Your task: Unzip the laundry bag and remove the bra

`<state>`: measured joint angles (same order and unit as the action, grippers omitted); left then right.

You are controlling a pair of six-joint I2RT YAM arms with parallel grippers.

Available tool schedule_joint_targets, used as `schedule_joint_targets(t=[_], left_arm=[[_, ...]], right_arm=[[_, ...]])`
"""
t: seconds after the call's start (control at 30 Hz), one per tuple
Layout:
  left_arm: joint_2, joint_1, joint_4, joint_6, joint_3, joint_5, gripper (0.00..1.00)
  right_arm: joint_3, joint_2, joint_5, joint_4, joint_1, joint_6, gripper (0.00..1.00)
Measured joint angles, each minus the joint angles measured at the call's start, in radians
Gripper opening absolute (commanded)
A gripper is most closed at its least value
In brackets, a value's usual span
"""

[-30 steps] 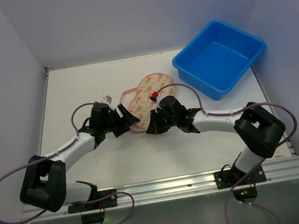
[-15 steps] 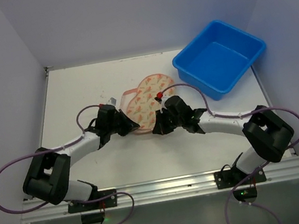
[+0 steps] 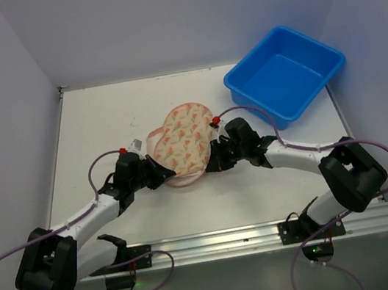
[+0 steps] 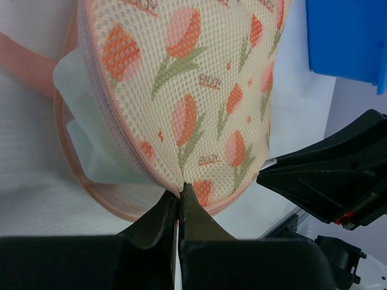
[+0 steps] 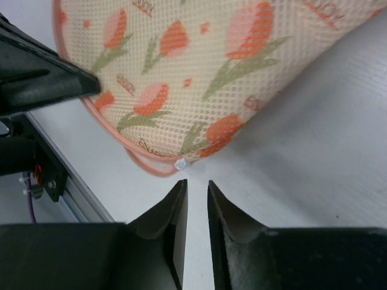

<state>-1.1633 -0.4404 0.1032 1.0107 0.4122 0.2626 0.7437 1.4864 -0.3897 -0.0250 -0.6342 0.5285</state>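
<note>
Writing on the one laundry bag says ENJOY. Left gripper pinches its near edge; right gripper is slightly spread, empty. One blue tub.

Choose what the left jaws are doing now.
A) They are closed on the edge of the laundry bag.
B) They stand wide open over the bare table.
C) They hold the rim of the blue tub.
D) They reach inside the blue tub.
A: in the left wrist view, the left gripper has its jaws pressed together on the pink-trimmed edge of the laundry bag, and the blue tub lies apart from it.
</note>
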Motion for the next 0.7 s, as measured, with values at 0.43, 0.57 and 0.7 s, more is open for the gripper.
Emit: schedule_joint_targets(t=[0.43,0.57,0.7], left_arm=[[0.159,0.019,-0.251,-0.126,0.051,-0.134,0.81],[0.137,0.021,-0.348,-0.198,0.167,-0.156,0.85],[0.037,0.042,-0.418,-0.335,0.353,-0.161,0.84]], right_arm=[[0.014,-0.173,0.088,0.185,-0.016,-0.058,0.85],[0.014,-0.336,0.14,0.235,-0.016,-0.077,0.86],[-0.018,-0.485,0.168,0.261,-0.015,-0.092,0.86]])
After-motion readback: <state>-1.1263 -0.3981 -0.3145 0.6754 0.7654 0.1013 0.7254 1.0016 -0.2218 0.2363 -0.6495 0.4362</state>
